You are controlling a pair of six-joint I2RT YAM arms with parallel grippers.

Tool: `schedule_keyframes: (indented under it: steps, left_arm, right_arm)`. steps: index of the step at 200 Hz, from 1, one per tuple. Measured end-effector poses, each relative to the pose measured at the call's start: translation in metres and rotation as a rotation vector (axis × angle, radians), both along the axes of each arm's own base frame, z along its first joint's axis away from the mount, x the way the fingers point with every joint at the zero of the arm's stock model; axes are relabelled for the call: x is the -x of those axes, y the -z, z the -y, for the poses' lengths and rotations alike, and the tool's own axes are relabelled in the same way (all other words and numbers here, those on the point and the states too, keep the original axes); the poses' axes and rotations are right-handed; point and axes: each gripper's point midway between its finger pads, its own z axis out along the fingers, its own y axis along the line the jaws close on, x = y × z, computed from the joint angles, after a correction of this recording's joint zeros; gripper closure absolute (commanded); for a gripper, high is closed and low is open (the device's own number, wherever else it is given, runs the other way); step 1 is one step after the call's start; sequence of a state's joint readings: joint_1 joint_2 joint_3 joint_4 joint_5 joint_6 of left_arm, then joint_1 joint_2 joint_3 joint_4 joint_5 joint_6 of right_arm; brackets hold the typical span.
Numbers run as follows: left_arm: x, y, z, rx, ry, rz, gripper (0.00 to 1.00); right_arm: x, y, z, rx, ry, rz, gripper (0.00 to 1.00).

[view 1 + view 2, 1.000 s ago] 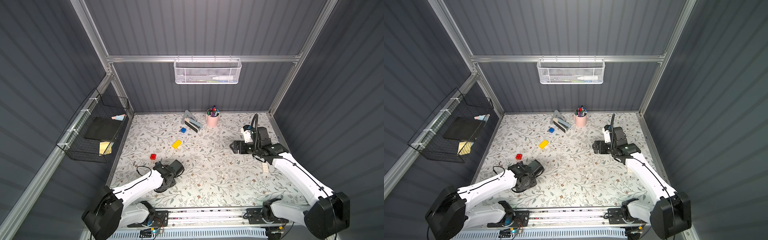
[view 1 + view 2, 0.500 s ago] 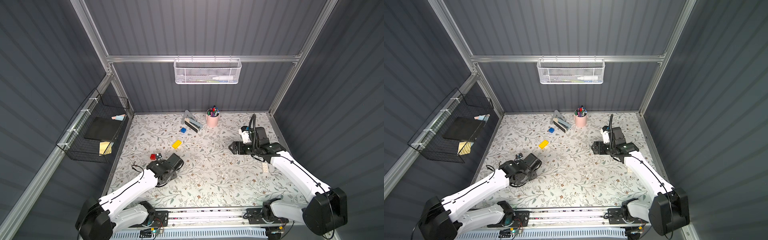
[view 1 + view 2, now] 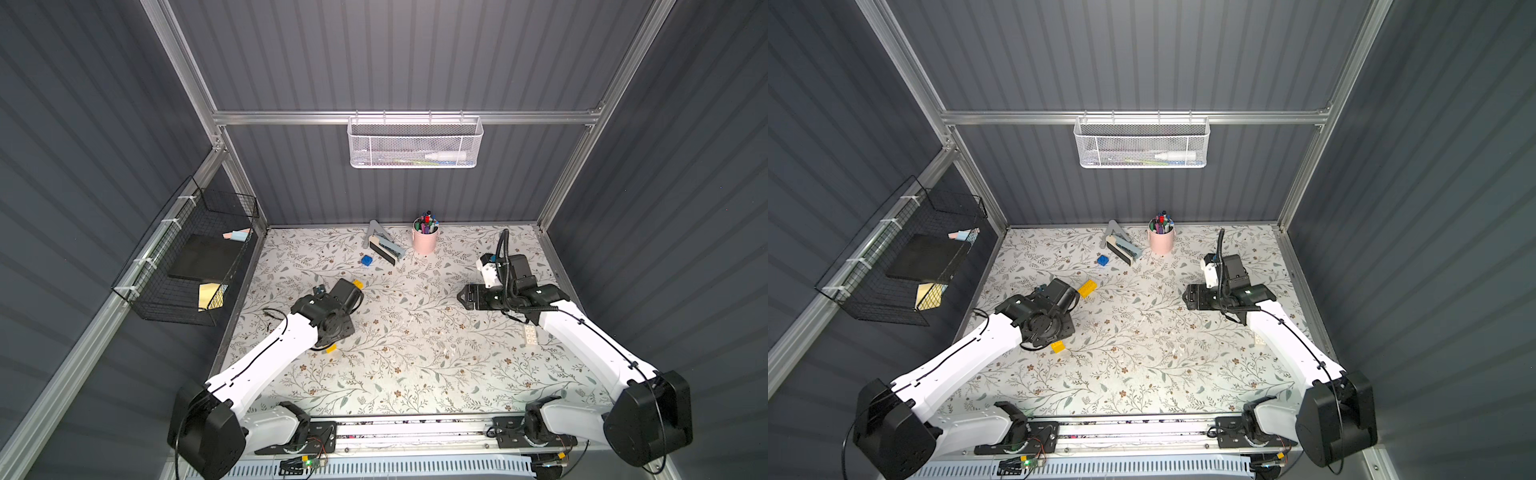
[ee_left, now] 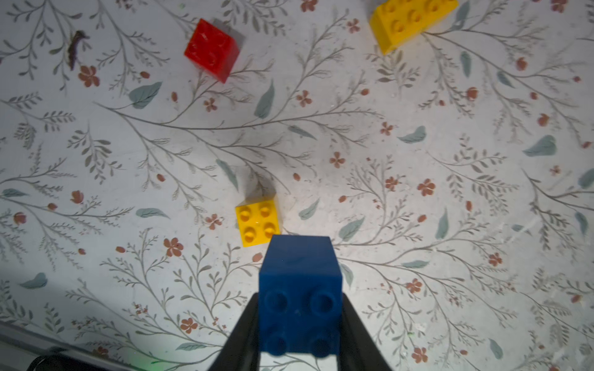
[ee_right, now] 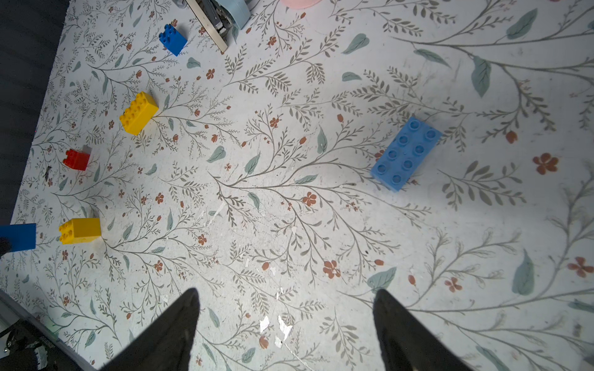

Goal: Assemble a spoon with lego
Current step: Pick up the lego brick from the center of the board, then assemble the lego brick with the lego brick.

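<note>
Floral mat [image 3: 415,340]: left gripper [image 4: 299,302] clamps dark blue brick [image 4: 299,273], studs toward wrist; right gripper [image 5: 287,292] spread, empty.

Your left arm [image 3: 270,353] stretches up the frame in both top views. Its black wrist now sits left of centre, higher than a second ago. It covers the red brick [image 4: 212,49], which showed plainly above it earlier. In a top view only a corner of the long yellow brick [image 3: 357,284] peeks past the wrist. Just below the wrist a small yellow brick [image 3: 1059,346] comes into sight, which the arm hid before. Your left gripper [image 4: 299,297] pinches the last bit shut and clamps a dark blue brick [image 4: 299,266]. Your right gripper [image 3: 462,297] drifts slightly toward the lower left of the frame.
</note>
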State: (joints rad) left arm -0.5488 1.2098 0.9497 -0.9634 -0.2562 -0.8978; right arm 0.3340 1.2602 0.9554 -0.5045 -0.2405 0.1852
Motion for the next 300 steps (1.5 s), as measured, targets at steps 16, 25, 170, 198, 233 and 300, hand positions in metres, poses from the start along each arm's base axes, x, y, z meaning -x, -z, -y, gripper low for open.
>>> schedule_keyframes:
  steps: [16,25,170,198,233,300]
  left_arm:
    - [0.008,0.007,-0.007,0.000,-0.015,-0.013,0.74]
    - [0.011,0.011,-0.008,0.003,-0.016,-0.022,0.74]
    - [-0.004,0.033,-0.015,0.002,-0.080,-0.041,0.74]
    - [-0.001,0.038,-0.016,-0.004,-0.079,-0.056,0.75]
    - [0.001,0.041,-0.018,-0.012,-0.081,-0.063,0.75]
    - [-0.005,0.042,-0.020,-0.024,-0.090,-0.045,0.75]
  right_arm:
    - [0.000,0.000,0.000,0.001,-0.002,-0.001,0.16]
    - [0.000,0.000,0.000,0.001,-0.003,-0.001,0.15]
    - [0.003,0.000,-0.003,-0.012,-0.016,-0.012,0.16]
    - [0.003,0.000,-0.003,-0.012,-0.017,-0.012,0.16]
    - [0.004,0.000,-0.003,-0.012,-0.018,-0.012,0.16]
    - [0.005,0.000,-0.005,-0.014,-0.025,-0.013,0.16]
